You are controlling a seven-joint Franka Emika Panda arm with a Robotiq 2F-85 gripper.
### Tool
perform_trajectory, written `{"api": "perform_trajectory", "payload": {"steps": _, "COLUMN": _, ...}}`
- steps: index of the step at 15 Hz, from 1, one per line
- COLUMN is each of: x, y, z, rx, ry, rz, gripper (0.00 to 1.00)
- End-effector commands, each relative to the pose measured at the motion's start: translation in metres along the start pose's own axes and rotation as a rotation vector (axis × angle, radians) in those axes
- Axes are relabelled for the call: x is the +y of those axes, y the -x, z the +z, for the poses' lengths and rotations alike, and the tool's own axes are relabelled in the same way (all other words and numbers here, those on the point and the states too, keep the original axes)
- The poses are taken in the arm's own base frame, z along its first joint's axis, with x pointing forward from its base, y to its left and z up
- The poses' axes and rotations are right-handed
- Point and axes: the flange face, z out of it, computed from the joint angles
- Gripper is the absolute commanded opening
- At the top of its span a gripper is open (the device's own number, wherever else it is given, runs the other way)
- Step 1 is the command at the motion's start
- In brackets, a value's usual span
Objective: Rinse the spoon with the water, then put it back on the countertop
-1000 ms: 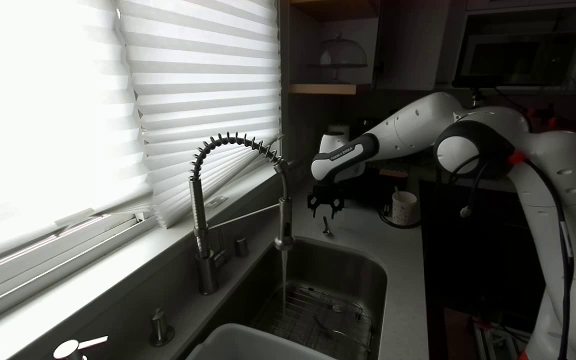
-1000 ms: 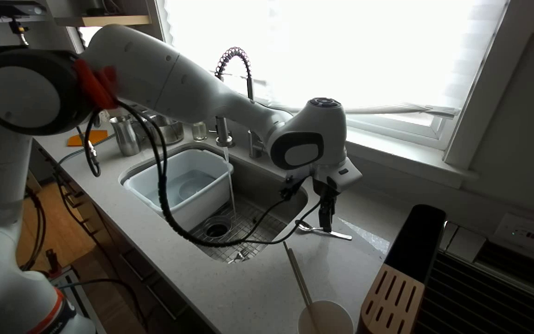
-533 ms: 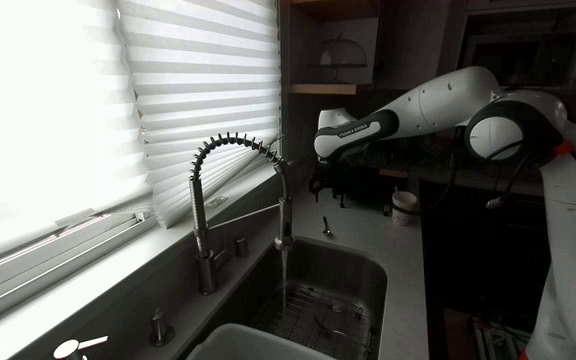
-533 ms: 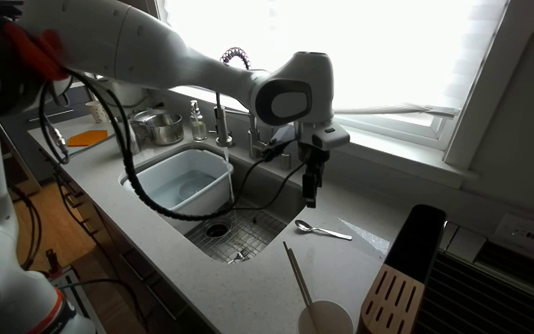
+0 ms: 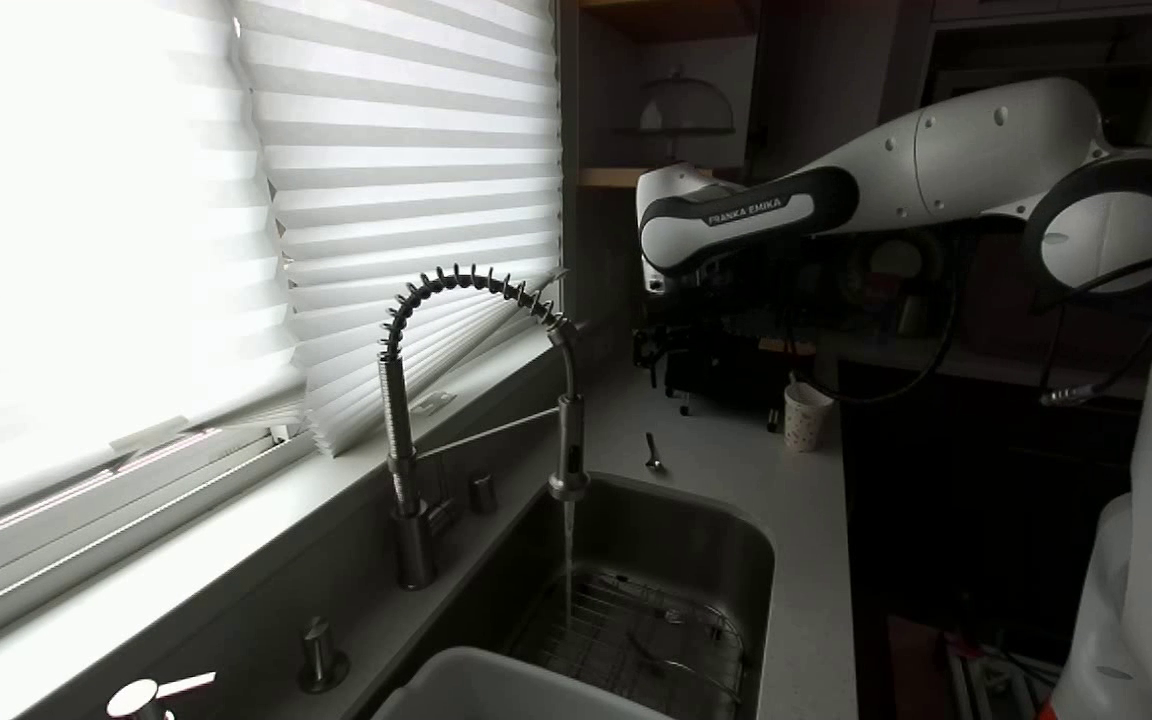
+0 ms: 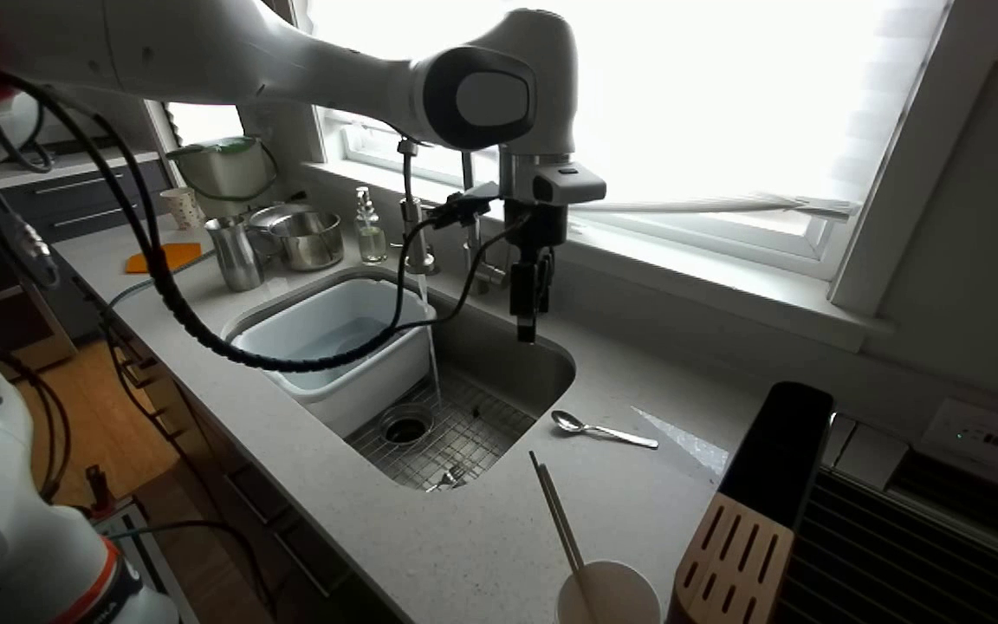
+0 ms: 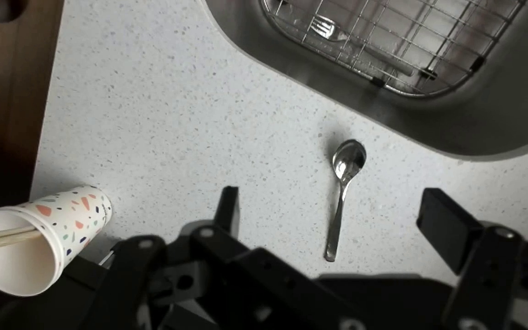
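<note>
In an exterior view the gripper [image 6: 532, 325] has risen well above the table [image 6: 464, 529], up from where it was down close to the spoon [image 6: 606, 431] a moment ago, and it carries nothing; the spoon has stayed put, lying flat just beside the rim of the sink [image 6: 489, 367]. For the task we read this as a letting-go rather than a lift, though a missed grasp would look much the same. In an exterior view we see the same climb, the arm [image 5: 976, 150] now higher, while a thin stream of water [image 5: 569, 565] falls from the faucet [image 5: 571, 452] as before; the spoon lies well apart from that stream. In the wrist view the jaws stand wide apart, with the spoon seen between them on the table, its bowl end nearest the sink (a fork [image 7: 326, 28] lies down in the sink, and we should not mistake it for ours). The patterned cup [image 7: 78, 217] is off to the side. We cannot tell whether the spoon is wet. If the rinse is done, we judge that only the retreat remains; if not, we would need to come back down over the handle and pinch it without nudging it over the edge.
</note>
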Motion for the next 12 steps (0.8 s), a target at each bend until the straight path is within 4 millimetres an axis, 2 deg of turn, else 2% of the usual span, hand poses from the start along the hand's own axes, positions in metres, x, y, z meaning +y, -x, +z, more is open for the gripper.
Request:
{"api": "perform_trajectory", "payload": {"steps": 1, "x": 0.008, "y": 0.031, "z": -0.012, "rx": 0.022, "ry": 0.018, "rz": -0.086, "gripper": 1.0}}
{"api": "perform_trajectory", "payload": {"steps": 9, "x": 0.025, "y": 0.071, "z": -0.033, "rx": 0.061, "ry": -0.027, "rz": -0.223, "gripper": 1.0}}
{"api": "perform_trajectory", "payload": {"steps": 10, "x": 0.028, "y": 0.074, "z": -0.036, "rx": 0.065, "ry": -0.035, "rz": -0.231, "gripper": 1.0}}
{"api": "perform_trajectory", "payload": {"steps": 11, "x": 0.016, "y": 0.063, "z": -0.037, "rx": 0.04, "ry": -0.026, "rz": -0.203, "gripper": 1.0}}
{"api": "perform_trajectory", "payload": {"steps": 12, "x": 0.018, "y": 0.065, "z": -0.04, "rx": 0.044, "ry": -0.031, "rz": -0.205, "gripper": 1.0}}
